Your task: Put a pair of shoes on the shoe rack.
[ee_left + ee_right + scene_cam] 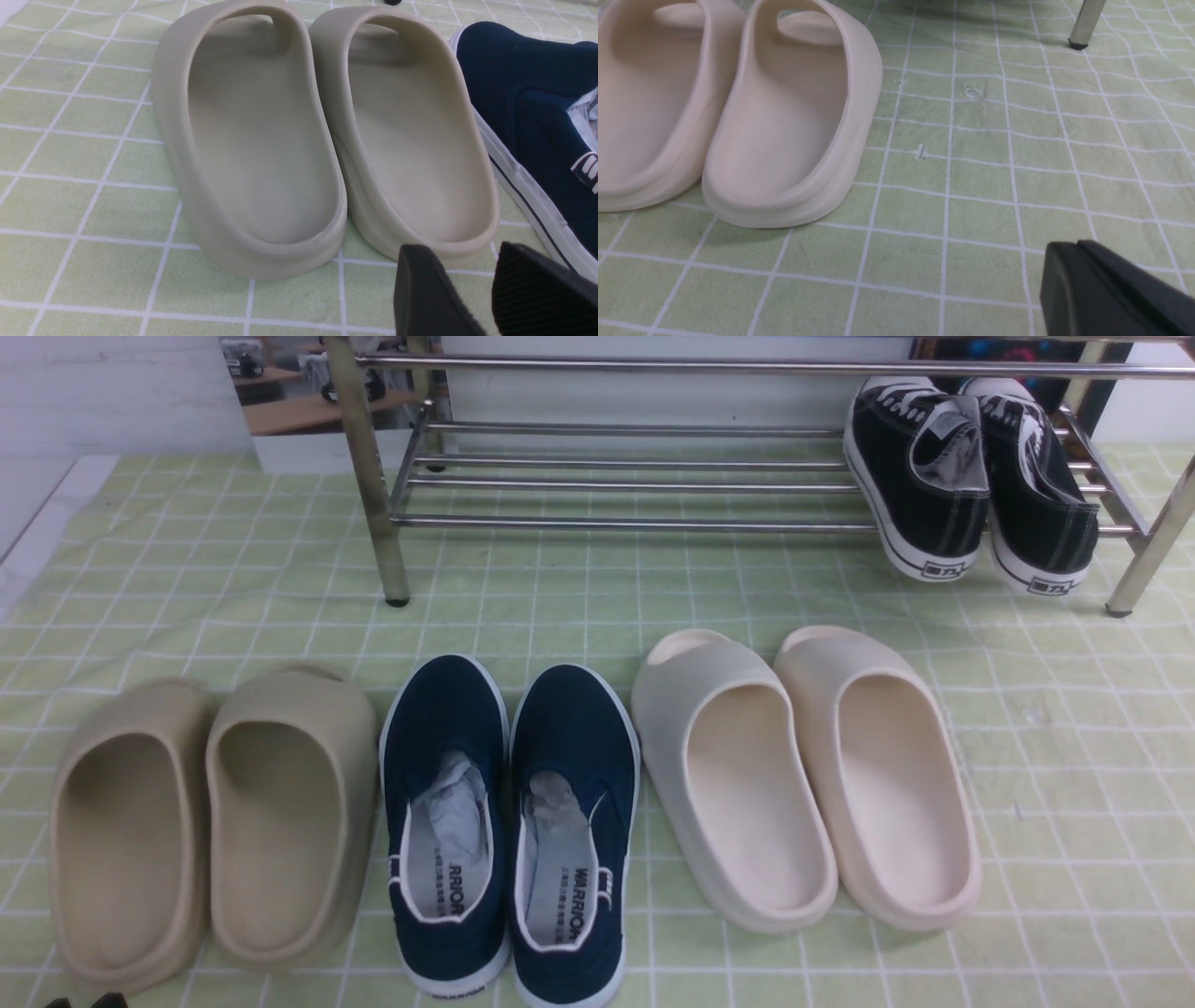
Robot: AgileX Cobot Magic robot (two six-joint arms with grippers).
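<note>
The two black sneakers (971, 476) with white laces and soles sit side by side on the lower bars at the right end of the shoe rack (635, 485), toes inward and heels hanging over the front bar. My left gripper (462, 261) is open and empty, low over the cloth just behind the heels of the tan slides (327, 135). Its tips barely show at the bottom left of the front view (84, 1001). My right gripper (1073, 249) is shut and empty, over bare cloth to the right of the cream slides (738, 116). It does not show in the front view.
Three pairs stand in a row on the green checked cloth (1074, 756): tan slides (215, 821), navy slip-ons (513, 831) and cream slides (812, 775). A rack leg (1083, 23) stands ahead of my right gripper. The rack's left and middle bars hold nothing.
</note>
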